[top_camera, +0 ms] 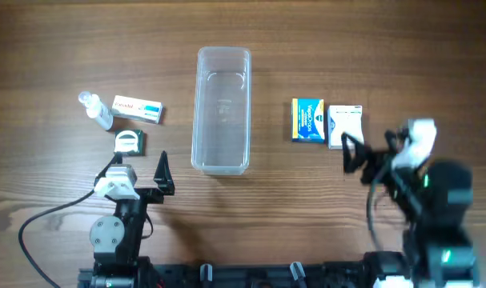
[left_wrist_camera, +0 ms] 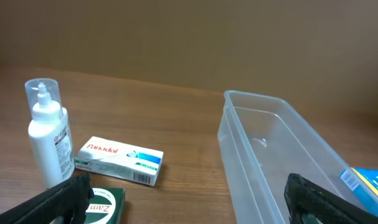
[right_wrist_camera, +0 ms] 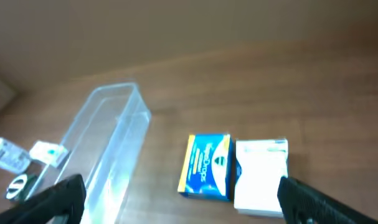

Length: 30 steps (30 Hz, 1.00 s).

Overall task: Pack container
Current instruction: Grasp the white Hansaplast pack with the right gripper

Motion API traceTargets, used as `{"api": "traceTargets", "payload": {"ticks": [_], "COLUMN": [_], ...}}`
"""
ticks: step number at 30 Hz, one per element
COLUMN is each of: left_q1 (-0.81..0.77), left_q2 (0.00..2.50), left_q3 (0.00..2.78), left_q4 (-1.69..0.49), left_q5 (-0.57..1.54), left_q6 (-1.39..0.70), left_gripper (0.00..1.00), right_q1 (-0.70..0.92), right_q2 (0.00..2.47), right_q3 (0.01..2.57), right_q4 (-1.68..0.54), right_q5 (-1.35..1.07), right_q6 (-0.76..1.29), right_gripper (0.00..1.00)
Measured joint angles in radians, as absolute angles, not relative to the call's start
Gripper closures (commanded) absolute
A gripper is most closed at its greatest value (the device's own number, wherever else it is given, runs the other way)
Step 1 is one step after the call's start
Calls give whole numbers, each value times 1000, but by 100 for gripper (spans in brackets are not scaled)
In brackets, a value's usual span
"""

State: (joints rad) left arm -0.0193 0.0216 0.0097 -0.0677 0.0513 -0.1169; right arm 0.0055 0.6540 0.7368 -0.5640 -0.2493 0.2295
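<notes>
container [top_camera: 222, 112]: set in the middle of the table [top_camera: 323, 40], lying lengthwise (clear plastic)
left gripper [left_wrist_camera: 187, 183]: jaws spread wide, nothing gripped; parked just beside a green box [top_camera: 130, 142]
right gripper [right_wrist_camera: 182, 183]: opened wide too; held near a white box [top_camera: 346, 126]

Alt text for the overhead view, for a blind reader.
An empty clear container lies at centre, with a small bottle, a white carton and a dark green box to its left, and a blue-yellow box beside a white box to its right. The left gripper and right gripper are open, nearer the robot's base.
</notes>
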Motion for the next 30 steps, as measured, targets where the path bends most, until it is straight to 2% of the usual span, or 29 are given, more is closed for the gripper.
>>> {"api": "traceTargets", "payload": {"ticks": [2,6,12,24,26,30], "left_q1": [-19,-19,-19,-19,-19,-19], "left_q2": [22,22,22,22,22,22], "left_q3": [10,10,10,10,10,10], "left_q4": [-68,-68,-68,-68,-68,-68], "left_q5": [51,51,51,51,51,51], "left_q6": [-117,-117,-117,-117,-117,-117], "left_gripper": [0,0,0,0,0,0], "right_q1": [6,6,6,6,6,6], "right_q2": [865,1211,1476,1795,1821,1858], "right_q3": [907,1138,1155,1155,1155,1155], "right_q4": [-682,-746,-773,-720,-704,-692], "right_q5": [-245,-244,-216,-78,-72,-66], "right_q6": [218,212,208,208,208,210], "right_gripper": [0,0,0,0,3,15]}}
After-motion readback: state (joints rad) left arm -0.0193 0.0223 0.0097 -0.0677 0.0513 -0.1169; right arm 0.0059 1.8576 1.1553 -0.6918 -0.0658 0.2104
